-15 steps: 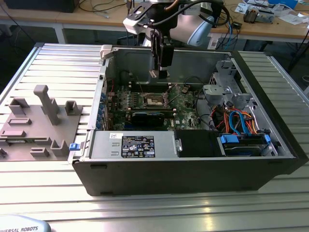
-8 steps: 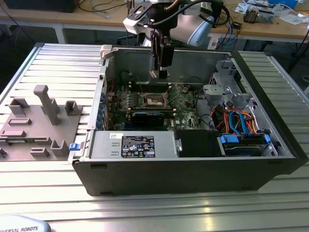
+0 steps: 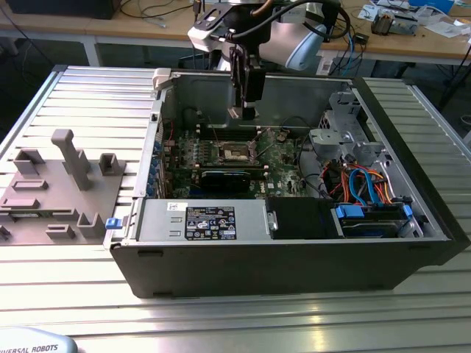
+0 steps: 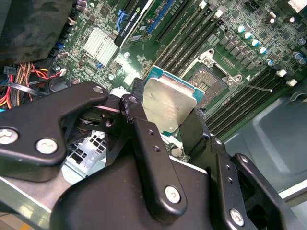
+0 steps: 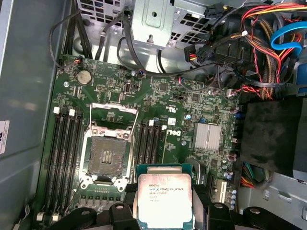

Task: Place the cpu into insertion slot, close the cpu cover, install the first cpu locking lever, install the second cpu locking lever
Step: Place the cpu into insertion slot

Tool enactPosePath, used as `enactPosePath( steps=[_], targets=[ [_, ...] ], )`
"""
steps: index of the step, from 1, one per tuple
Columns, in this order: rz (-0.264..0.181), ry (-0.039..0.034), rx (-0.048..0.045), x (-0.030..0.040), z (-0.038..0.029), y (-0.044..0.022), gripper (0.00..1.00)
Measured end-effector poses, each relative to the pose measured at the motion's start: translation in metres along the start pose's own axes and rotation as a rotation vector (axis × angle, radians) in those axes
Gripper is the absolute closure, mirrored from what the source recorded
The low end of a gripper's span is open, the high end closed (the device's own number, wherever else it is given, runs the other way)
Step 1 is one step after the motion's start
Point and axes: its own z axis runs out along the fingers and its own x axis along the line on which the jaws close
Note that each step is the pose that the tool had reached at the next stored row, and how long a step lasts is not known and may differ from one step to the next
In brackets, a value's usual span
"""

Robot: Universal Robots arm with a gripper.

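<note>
My gripper (image 3: 243, 110) hangs inside the open computer case, above the green circuit board (image 3: 283, 158). It is shut on the cpu (image 5: 164, 199), a thin square chip pinched at two opposite edges by the black fingers (image 4: 144, 134), silvery face showing in both wrist views. The insertion slot (image 5: 106, 155) is a dark square recess with a metal rim, bare and apart from the chip. In the exterior view the slot (image 3: 239, 152) lies below the gripper. The cpu cover (image 5: 115, 108) stands tipped up at one edge of the slot. A thin wire lever (image 4: 259, 88) sticks out beside the slot.
Long black memory slots (image 5: 64, 158) flank the socket on both sides. A finned heatsink (image 5: 207, 135), cable bundles (image 5: 268, 33) and a drive cage (image 3: 346, 136) crowd one side of the case. A grey fixture plate (image 3: 55, 191) lies at the exterior view's left.
</note>
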Motion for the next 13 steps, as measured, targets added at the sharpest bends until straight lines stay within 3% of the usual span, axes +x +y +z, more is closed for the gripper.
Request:
enactPosePath(
  steps=[13],
  targets=[
    [0.000, -0.0092, 0.0013, 0.0000, 0.0000, 0.0001, 0.46]
  ],
)
